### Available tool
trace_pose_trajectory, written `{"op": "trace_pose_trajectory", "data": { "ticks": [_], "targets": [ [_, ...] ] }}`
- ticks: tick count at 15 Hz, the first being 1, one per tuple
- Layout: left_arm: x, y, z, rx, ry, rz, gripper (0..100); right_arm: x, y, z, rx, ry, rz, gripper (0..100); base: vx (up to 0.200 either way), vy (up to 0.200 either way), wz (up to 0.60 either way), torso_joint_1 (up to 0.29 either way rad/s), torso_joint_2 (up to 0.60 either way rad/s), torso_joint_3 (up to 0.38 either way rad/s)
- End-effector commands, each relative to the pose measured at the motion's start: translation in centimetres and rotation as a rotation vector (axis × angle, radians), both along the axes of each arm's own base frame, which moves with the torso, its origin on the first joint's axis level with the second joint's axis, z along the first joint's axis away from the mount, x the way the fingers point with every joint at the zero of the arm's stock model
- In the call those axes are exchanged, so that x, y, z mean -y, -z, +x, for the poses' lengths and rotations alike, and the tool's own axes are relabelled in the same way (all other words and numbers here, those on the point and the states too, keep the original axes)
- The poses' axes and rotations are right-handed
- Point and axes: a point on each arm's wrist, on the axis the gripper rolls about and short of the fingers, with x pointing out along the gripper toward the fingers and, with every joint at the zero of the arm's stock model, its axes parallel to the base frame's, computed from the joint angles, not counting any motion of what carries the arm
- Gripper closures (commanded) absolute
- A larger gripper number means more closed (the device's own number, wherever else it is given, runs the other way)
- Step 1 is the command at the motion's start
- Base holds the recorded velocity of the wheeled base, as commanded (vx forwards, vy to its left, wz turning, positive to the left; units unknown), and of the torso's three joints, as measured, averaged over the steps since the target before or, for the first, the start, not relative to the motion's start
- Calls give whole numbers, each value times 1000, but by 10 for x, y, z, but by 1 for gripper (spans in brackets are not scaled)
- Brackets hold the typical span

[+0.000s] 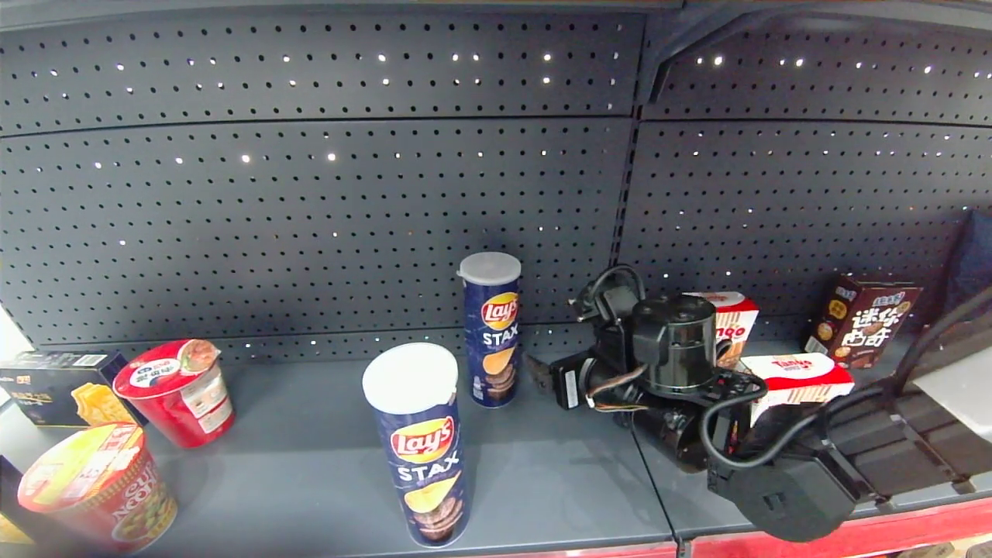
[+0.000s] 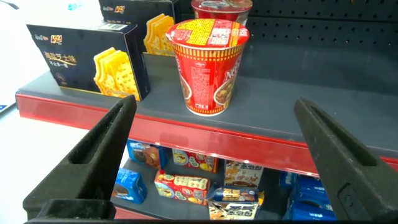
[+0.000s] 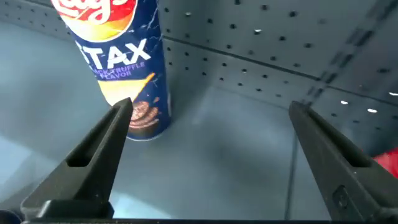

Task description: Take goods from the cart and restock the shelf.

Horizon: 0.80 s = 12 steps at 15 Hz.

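Just ahead of the released, empty right hand [image 3: 211, 109] and slightly to one side, a tall dark-blue cardboard crisp tube [image 3: 127, 62] stands upright on the grey metal shelf [image 3: 236, 155].

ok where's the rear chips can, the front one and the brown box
rear chips can [image 1: 490, 341], head view, middle of its blue side
front chips can [image 1: 422, 457], head view, on its label
brown box [image 1: 862, 322], head view, its front face

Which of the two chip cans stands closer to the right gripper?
The rear chip can, upright near the pegboard, just beside the open right gripper. The front chip can stands at the front edge of the shelf, farther off.
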Motion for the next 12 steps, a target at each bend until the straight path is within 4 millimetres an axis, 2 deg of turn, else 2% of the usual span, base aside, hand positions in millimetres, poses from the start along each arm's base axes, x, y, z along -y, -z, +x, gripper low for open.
{"op": "trace_pose_trajectory", "data": {
  "ticks": [1,2,3,7,12],
  "targets": [
    [0,0,0,0,0,0,0,10,-3,-10,-3,12,-7,0,0,0,0,0,0,0],
    [0,0,0,0,0,0,0,11,-4,-11,-2,14,-4,0,0,0,0,0,0,0],
    [0,0,0,0,0,0,0,14,-3,-10,-4,20,-5,0,0,0,600,2,2,-2],
    [0,0,0,0,0,0,0,20,-1,-5,-7,45,-4,0,0,0,0,0,0,0],
    [0,0,0,0,0,0,0,33,7,13,-24,105,-12,0,0,0,0,0,0,0]
  ]
}}
